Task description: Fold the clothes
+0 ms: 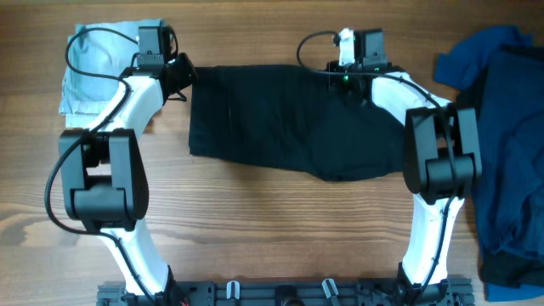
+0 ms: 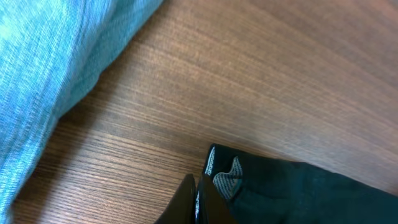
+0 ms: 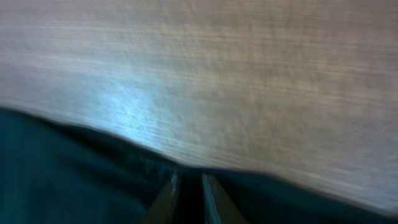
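Note:
The black shorts (image 1: 289, 127) lie spread flat across the middle of the table. My left gripper (image 1: 180, 75) is at their far left corner. In the left wrist view its fingers (image 2: 198, 194) are shut on a thin edge of the shorts (image 2: 311, 196), beside the whitish inner waistband (image 2: 227, 180). My right gripper (image 1: 357, 78) is at the far right edge of the shorts. The right wrist view is blurred; there the fingers (image 3: 189, 190) are still slightly open at the dark cloth of the shorts (image 3: 74, 174). A pale blue garment (image 1: 98, 64) lies folded at the far left.
A heap of dark blue garments (image 1: 506, 136) covers the right side of the table. The pale blue garment also fills the left of the left wrist view (image 2: 50, 68). Bare wood (image 1: 272, 221) lies in front of the shorts.

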`<state>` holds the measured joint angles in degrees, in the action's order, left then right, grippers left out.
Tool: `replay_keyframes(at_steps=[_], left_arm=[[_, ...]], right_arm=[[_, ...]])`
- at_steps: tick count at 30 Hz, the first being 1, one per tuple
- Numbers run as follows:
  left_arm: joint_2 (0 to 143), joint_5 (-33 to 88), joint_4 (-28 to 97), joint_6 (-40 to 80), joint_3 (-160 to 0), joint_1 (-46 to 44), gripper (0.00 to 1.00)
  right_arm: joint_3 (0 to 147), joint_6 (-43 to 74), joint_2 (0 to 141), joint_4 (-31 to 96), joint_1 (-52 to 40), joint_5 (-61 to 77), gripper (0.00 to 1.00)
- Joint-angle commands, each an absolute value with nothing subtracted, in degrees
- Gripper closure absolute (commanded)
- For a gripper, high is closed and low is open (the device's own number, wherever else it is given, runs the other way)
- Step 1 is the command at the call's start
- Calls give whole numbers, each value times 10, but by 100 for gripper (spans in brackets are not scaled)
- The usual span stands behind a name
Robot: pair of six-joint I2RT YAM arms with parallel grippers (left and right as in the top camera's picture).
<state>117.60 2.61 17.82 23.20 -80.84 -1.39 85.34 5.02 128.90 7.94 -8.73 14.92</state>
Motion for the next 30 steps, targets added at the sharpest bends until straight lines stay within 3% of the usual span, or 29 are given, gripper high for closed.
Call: replay_keyframes(at_steps=[1, 11, 15, 17, 18, 20, 23, 25, 30], left_arm=[[1191, 18, 169, 229, -804, -13, 96], [1018, 18, 191, 229, -804, -12, 94], [959, 19, 289, 283, -804, -1, 68], [950, 27, 342, 303, -804, 9, 44], [949, 38, 366, 303, -804, 14, 39], [956, 67, 411, 303, -804, 25, 34], [971, 104, 452, 284, -803, 35, 26], [985, 119, 463, 270, -803, 37, 14], [1018, 165, 492, 220, -803, 37, 7]], right_arm=[[848, 44, 1322, 76, -88, 136, 87], [860, 41, 1189, 93, -88, 136, 80], [860, 87, 1080, 188, -88, 143, 79], [860, 92, 1027, 261, -88, 152, 79], [860, 92, 1005, 296, -88, 164, 79], [860, 91, 971, 357, -88, 188, 82], [860, 90, 948, 433, -88, 196, 96], [856, 82, 948, 475, -89, 196, 96], [831, 44, 975, 502, -112, 248, 96]])
